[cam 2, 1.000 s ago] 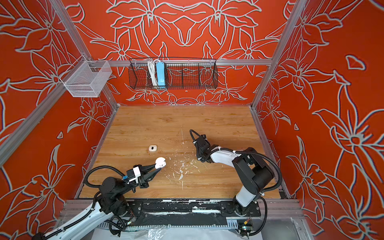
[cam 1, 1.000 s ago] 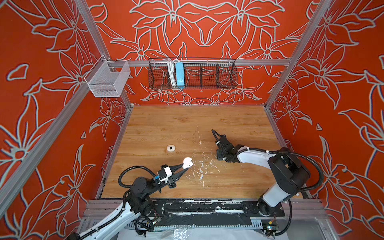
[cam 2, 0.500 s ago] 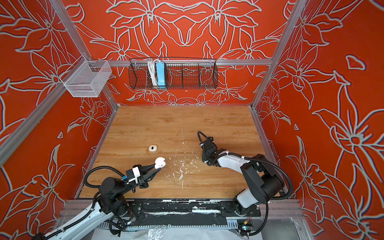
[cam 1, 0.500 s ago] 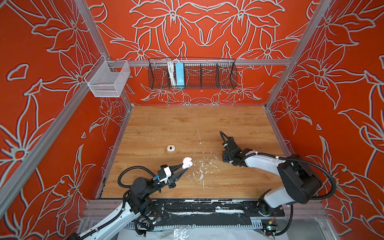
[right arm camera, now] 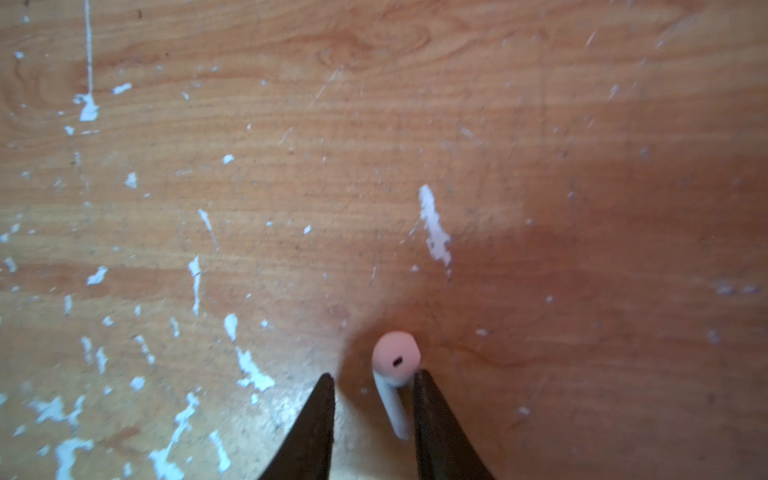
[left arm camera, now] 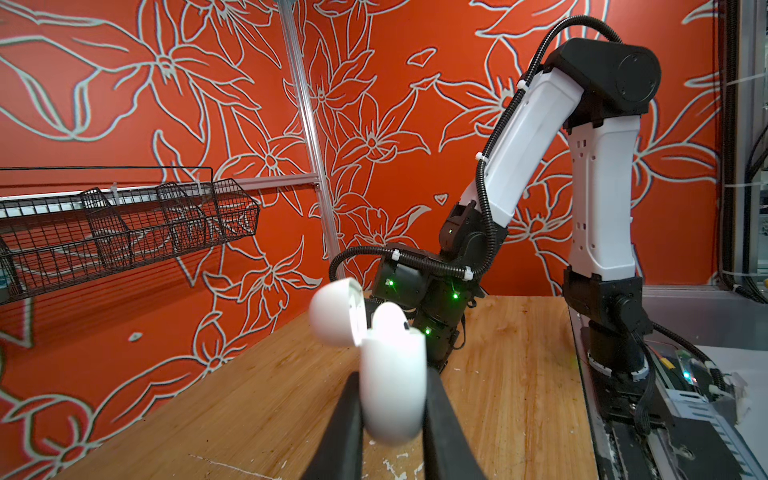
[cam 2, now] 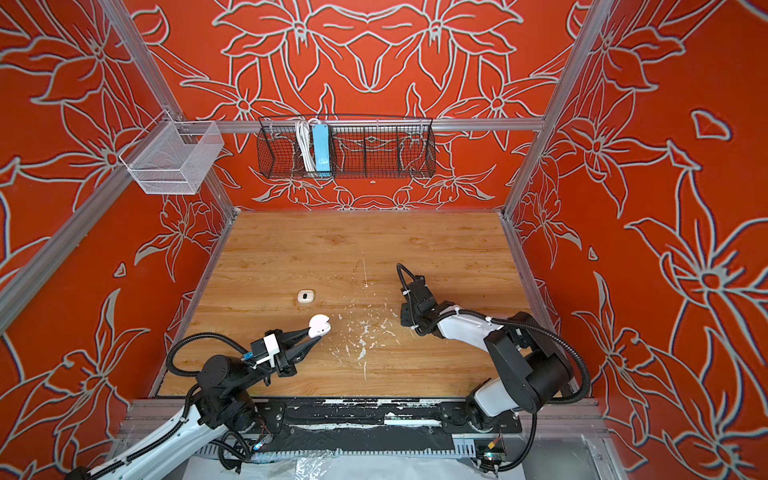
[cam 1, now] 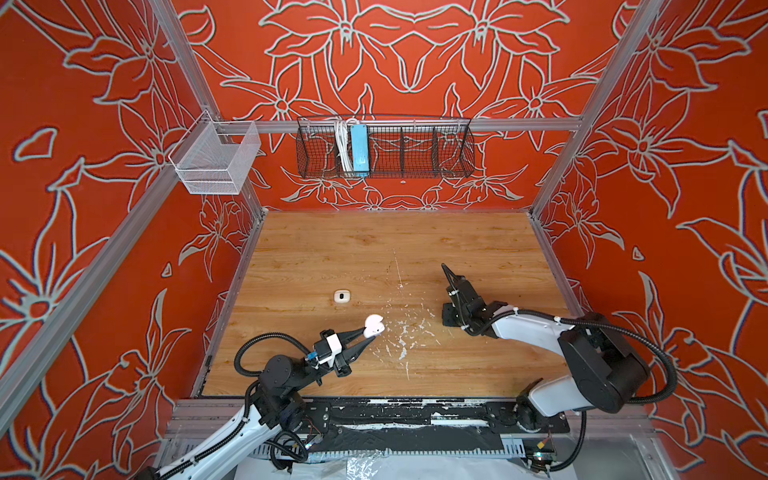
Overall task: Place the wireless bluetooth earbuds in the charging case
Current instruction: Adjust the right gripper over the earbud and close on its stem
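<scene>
Looking at a scuffed wood table (cam 1: 374, 249). Got the left gripper (cam 1: 369, 333) clamped tight on the case (cam 1: 374, 325) near the front-left, lid flipped open, seated earbud (left arm camera: 390, 319) poking out the top. Further right, got the right gripper (right arm camera: 374, 380) nose-down, partly open around the loose earbud (right arm camera: 395, 357): touching one finger, clear gap to the other. Can't tell if resting on the wood.
</scene>
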